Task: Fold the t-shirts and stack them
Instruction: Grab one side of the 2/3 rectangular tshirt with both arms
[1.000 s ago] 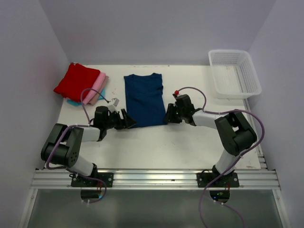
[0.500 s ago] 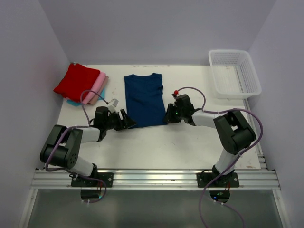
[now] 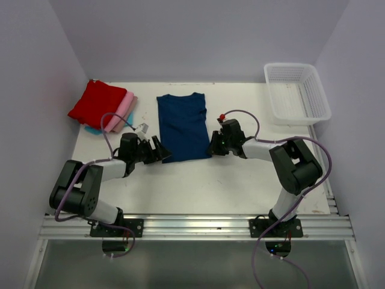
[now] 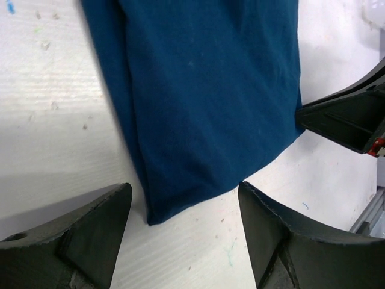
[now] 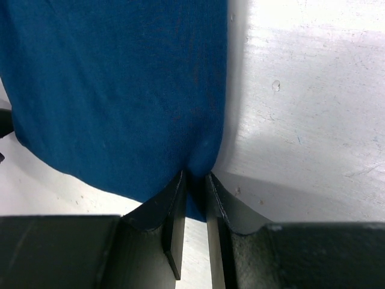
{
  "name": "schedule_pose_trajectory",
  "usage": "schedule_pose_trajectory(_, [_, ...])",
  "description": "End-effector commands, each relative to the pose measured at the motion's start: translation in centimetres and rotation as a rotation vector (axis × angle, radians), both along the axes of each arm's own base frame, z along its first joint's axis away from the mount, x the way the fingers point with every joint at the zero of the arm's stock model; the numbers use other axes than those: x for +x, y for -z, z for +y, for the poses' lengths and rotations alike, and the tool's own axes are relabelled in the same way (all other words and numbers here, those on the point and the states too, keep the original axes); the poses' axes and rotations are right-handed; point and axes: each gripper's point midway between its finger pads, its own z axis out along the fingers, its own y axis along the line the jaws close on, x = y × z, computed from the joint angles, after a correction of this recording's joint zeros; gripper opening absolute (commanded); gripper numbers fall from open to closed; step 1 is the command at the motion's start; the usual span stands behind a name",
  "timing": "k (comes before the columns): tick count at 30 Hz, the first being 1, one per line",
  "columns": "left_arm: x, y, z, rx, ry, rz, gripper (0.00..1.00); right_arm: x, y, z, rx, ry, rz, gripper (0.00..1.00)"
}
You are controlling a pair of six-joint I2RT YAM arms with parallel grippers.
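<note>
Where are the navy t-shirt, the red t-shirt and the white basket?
navy t-shirt (image 3: pixel 182 126), top external view, middle of the cloth.
red t-shirt (image 3: pixel 96 102), top external view, centre of its top face.
white basket (image 3: pixel 298 96), top external view, bare mesh floor.

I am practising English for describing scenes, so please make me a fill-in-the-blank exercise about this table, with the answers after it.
1. The right end effector pinches a corner of the spread t-shirt, whose colour is dark ____.
2. The left end effector stands ____, holding nothing.
3. The top of the folded stack is the ____ t-shirt.
Answers: blue; open; red.
</note>
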Motion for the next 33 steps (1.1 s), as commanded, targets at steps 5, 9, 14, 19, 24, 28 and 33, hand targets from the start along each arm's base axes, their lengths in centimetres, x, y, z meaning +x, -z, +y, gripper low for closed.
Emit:
schedule_pose_trajectory(5, [-5.4,7.3,0.1,0.052,0.017,0.304,0.76,0.0,0.5,0.2,-0.011,-0.01,0.014,0.24])
schedule_pose_trajectory(9, [-5.6,7.5,-0.7,0.046,0.046,0.308,0.7,0.0,0.3,0.2,-0.011,-0.011,0.011,0.24])
schedule_pose_trajectory(14, [-5.9,7.5,-1.6,0.003,0.09,0.303,0.36,0.0,0.2,0.3,-0.005,-0.017,0.015,0.11])
schedule_pose_trajectory(19, [-6.2,7.5,-1.8,-0.007,0.099,0.3,0.04,-0.1,-0.7,0.4,0.006,-0.024,0.001,0.0])
schedule_pose_trajectory(24, [-6.4,6.4,-2.1,-0.027,0.119,0.269,0.0,-1.1,-3.2,0.3,0.033,-0.044,-0.038,0.0])
schedule_pose_trajectory(28, [-7.4,5.2,-2.5,-0.023,0.146,0.246,0.0,-2.9,-4.8,0.1,0.031,-0.064,-0.07,0.0])
schedule_pose_trajectory(33, [-9.0,2.9,-3.6,-0.023,0.19,0.209,0.06,-6.4,-5.3,-0.5,0.004,-0.107,-0.074,0.0])
